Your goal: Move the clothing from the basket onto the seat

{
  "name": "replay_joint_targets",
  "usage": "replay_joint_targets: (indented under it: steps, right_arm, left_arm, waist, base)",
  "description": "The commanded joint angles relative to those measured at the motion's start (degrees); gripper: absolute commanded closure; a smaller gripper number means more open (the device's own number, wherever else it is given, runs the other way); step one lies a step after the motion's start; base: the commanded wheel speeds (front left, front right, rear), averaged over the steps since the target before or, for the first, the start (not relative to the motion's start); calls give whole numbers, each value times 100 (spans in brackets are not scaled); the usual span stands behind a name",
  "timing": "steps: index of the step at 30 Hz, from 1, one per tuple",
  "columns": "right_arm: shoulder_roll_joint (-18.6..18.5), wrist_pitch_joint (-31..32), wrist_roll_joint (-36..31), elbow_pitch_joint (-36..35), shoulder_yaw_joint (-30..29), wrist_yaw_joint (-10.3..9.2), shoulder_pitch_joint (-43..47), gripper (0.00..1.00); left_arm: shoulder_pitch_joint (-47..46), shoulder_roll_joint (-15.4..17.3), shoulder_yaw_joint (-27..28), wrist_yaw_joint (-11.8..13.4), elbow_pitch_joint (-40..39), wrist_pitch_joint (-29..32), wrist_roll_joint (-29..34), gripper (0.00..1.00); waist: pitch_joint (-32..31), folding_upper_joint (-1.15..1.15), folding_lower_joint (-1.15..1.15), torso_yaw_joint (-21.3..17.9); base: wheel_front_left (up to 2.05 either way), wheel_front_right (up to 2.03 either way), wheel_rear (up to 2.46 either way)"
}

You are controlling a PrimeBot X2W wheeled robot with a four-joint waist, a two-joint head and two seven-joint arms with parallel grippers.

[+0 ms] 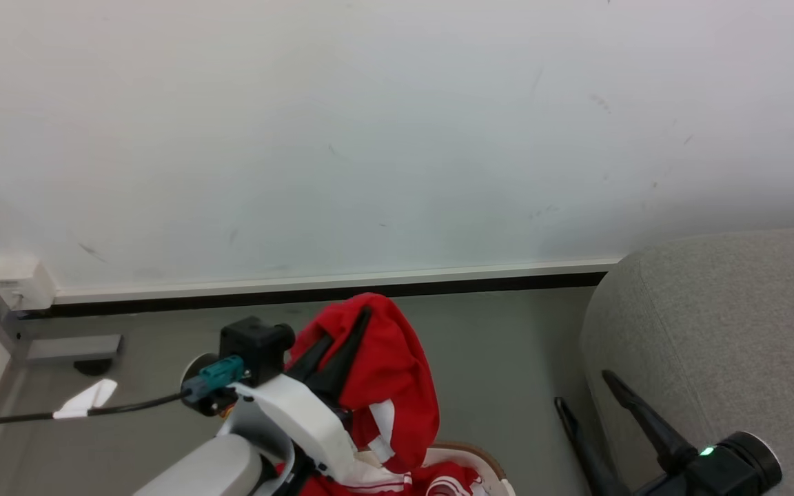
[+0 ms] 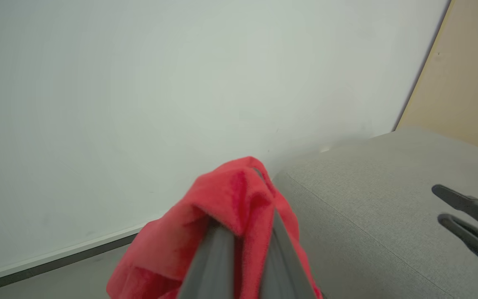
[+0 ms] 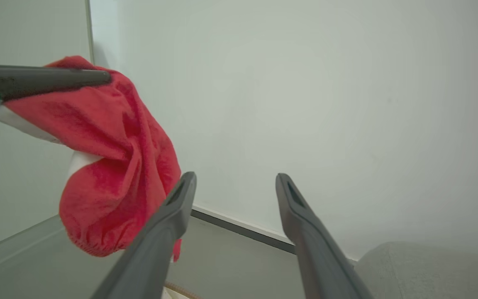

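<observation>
My left gripper (image 1: 350, 325) is raised above the basket, shut on a piece of the red clothing (image 1: 390, 386). The garment drapes over its fingertips and hangs down with a white stripe showing. In the left wrist view the clothing (image 2: 230, 199) covers the ends of both fingers (image 2: 216, 265). More red and white clothing (image 1: 438, 479) lies in the basket (image 1: 474, 453), whose tan rim shows at the bottom edge. The light grey seat (image 1: 714, 331) stands to the right. My right gripper (image 1: 584, 389) is open beside the seat's left edge, holding nothing, and in its own view the gripper (image 3: 235, 178) points at the wall with the clothing (image 3: 114, 166) to its left.
A white wall with a dark baseboard (image 1: 335, 293) runs behind, above grey floor (image 1: 507, 358). A white socket box (image 1: 18, 282) and a grey floor plate (image 1: 73, 348) sit at the left. A black cable with a white tag (image 1: 87, 399) trails from my left wrist.
</observation>
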Motion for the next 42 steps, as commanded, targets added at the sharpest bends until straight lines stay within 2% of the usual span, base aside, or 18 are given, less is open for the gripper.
replay_joint_targets:
  steps: [1,8,16,22,28,29,30,31,39,40,42]
  right_arm:
    - [-128,-17,130,15,181,-14,-175,0]
    - [-441,-17,423,335,1212,-14,-925,0]
    - [-275,-17,582,821,1987,-14,-1547,0]
    - [-31,-18,334,1307,2234,-14,-1837,0]
    - [284,-17,-81,1827,1970,-14,-2005,0]
    - [331,-18,-123,1882,1902,-14,-2019,16]
    - [368,-17,-136,1927,1852,-14,-2019,67]
    - [421,-17,-110,1969,1804,-14,-1992,100]
    - [423,-17,36,1895,1637,-14,-1919,100]
    - [415,-18,36,1877,1607,-14,-1912,100]
    - [399,-17,51,1848,1569,-14,-1900,100]
  left_arm:
    - [-65,-25,-14,-21,-28,21,20,100]
    - [-196,-202,-190,-110,41,84,102,100]
    - [-346,-436,-431,-200,-33,218,195,100]
    - [-454,-562,-592,-250,-202,338,247,100]
    - [-504,-683,-727,-342,-428,468,175,100]
    - [-501,-688,-737,-346,-458,481,164,100]
    - [-496,-700,-745,-340,-476,488,159,100]
    - [-491,-710,-754,-332,-485,494,152,100]
    - [-413,-695,-764,-275,-396,436,143,100]
    - [-405,-701,-753,-276,-378,416,137,91]
    - [-384,-701,-735,-264,-334,367,140,24]
  waist:
    - [9,0,0,2]
    - [15,0,0,35]
    - [-19,0,0,116]
    - [-9,0,0,167]
    - [-18,0,0,173]
    - [-21,0,0,171]
    - [-26,0,0,172]
    - [-30,0,0,175]
    - [-33,0,0,130]
    - [-33,0,0,123]
    - [-30,0,0,110]
  base:
    - [0,0,0]
    - [0,0,0]
    - [0,0,0]
    - [0,0,0]
    - [0,0,0]
    - [0,0,0]
    - [0,0,0]
    - [0,0,0]
    - [0,0,0]
    - [0,0,0]
    - [0,0,0]
